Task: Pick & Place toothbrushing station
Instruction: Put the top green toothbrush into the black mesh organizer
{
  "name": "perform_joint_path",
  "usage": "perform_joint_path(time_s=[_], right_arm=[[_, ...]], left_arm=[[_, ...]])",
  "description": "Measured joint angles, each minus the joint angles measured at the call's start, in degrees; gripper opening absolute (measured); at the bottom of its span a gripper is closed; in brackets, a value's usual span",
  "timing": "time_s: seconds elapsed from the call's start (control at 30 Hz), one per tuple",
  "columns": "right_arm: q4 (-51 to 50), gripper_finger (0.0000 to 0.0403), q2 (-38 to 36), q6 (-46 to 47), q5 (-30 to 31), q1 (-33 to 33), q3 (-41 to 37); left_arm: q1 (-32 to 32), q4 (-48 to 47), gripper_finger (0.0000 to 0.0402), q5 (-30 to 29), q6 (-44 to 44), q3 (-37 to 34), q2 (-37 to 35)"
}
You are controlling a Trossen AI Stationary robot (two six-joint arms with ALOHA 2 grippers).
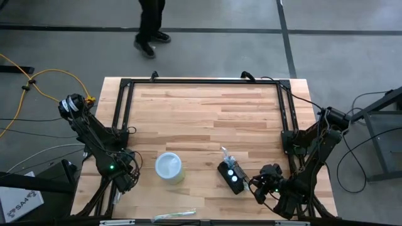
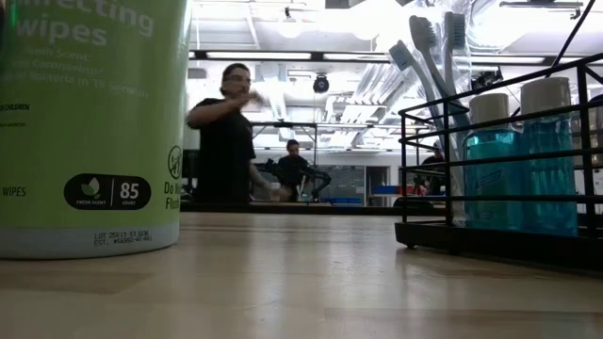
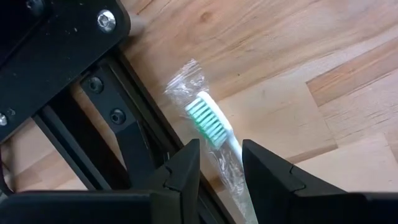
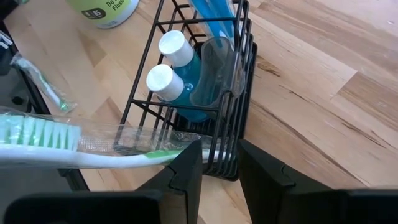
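A: The wipes tub (image 2: 89, 127) is cut off at the top and left edges.

B: We also lose the wrapped toothbrush's (image 3: 214, 134) handle behind the left gripper's fingers (image 3: 180, 171).

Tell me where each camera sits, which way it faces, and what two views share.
High: above the table, looking straight down; left arm, right arm show.
Low: tabletop height, facing the room; wipes tub, toothbrushing station, no arm.
Left wrist: left gripper, open, over a wrapped toothbrush.
Right wrist: right gripper, holding another toothbrush, facing the station.
Shared: low and right wrist see the station's blue bottles.
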Motion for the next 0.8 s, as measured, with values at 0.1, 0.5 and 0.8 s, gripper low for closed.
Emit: perform_joint_path(time_s=[0.1,0.5,0.8], right_arm=[[0.2,0.0091,0.0,-0.1,0.0,0.0,0.0],[1.4,0.0091,0.0,-0.9,0.0,0.0,0.0],[1.4,0.0091,0.0,-0.9,0.0,0.0,0.0]], left_arm=[[0.0,0.0,0.0113,0.0,-0.3,0.0,0.0],[0.0,0.4,0.0113,0.6,-1.7,0.0,0.0],[0.0,5.5,0.0113,2.4,-2.9,-2.9,0.0]])
